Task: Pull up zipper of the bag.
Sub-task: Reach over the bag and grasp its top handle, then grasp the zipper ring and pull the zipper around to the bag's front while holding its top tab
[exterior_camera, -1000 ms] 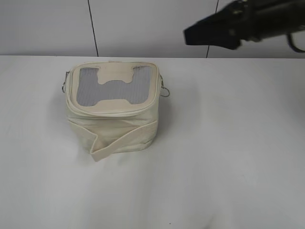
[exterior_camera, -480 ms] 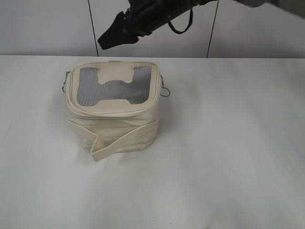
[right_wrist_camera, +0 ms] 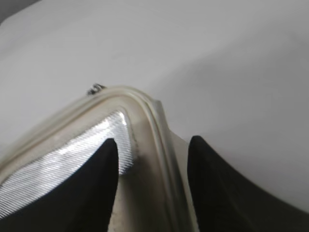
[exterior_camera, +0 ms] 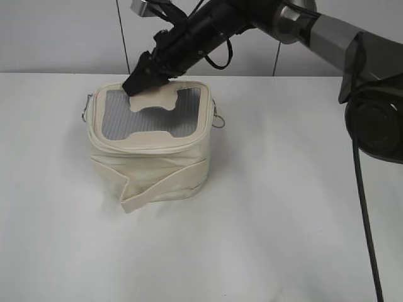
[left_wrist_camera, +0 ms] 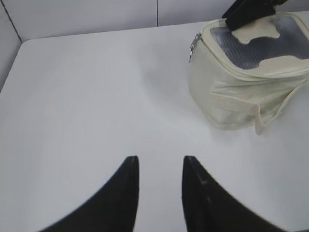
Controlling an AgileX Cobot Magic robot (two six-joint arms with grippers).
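The cream bag (exterior_camera: pixel 151 170) stands on the white table, left of the middle, with its grey mesh top (exterior_camera: pixel 116 119) facing up. The zipper track (exterior_camera: pixel 151 148) runs round the top rim. One silver pull (exterior_camera: pixel 84 113) hangs at the left side and another (exterior_camera: pixel 217 119) at the right. My right gripper (exterior_camera: pixel 135 85) reaches across from the upper right to the top's far left edge. In the right wrist view it (right_wrist_camera: pixel 152 145) is open, its jaws straddling the rim and zipper track (right_wrist_camera: pixel 154 125), with a pull (right_wrist_camera: pixel 95 88) beyond. My left gripper (left_wrist_camera: pixel 159 162) is open and empty, well apart from the bag (left_wrist_camera: pixel 236 96).
The white table (exterior_camera: pixel 283 207) runs to a grey panelled wall behind. A loose cream strap band (exterior_camera: pixel 157 185) sticks out at the bag's front. The right arm (exterior_camera: pixel 283 19) spans the space above the table's back right.
My right arm has swung from the upper right to the left and come down onto the far left edge of the bag's top. The bag has not moved.
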